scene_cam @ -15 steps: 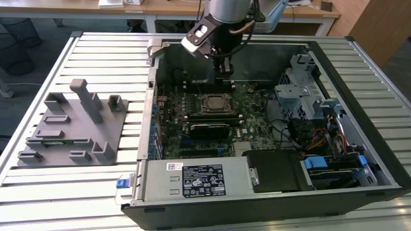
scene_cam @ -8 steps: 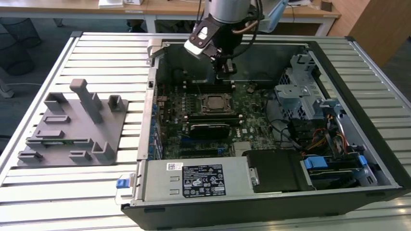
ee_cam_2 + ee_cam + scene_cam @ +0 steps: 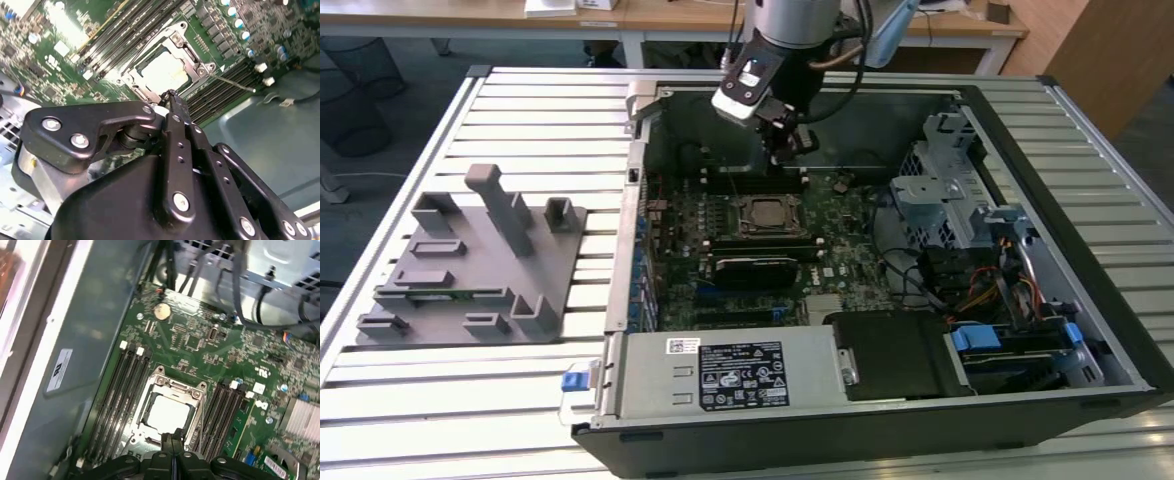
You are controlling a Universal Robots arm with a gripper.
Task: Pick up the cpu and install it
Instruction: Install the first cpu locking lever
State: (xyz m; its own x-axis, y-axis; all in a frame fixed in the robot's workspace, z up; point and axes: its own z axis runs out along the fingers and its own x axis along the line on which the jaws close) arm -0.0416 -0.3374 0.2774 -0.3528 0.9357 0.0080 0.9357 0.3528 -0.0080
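Gripper (image 3: pixel 172 96) hung clenched on nothing, we saw, jaws pressed together; below its tips the cpu (image 3: pixel 167 412) lay seated in the motherboard socket frame (image 3: pixel 176 386), memory slots (image 3: pixel 117 400) flanking it

The case (image 3: pixel 854 435) is open on top, so the way straight down to the socket (image 3: pixel 762 215) is free, save for the gripper (image 3: pixel 781 150), fingers pressed together, hanging over the socket's edge. Memory slots (image 3: pixel 120 390) lie low on two sides of the socket. To the exterior view's right of the socket stand a drive cage (image 3: pixel 947 190) and cables (image 3: pixel 907 265). Nearer the camera is a power supply (image 3: pixel 720 375).
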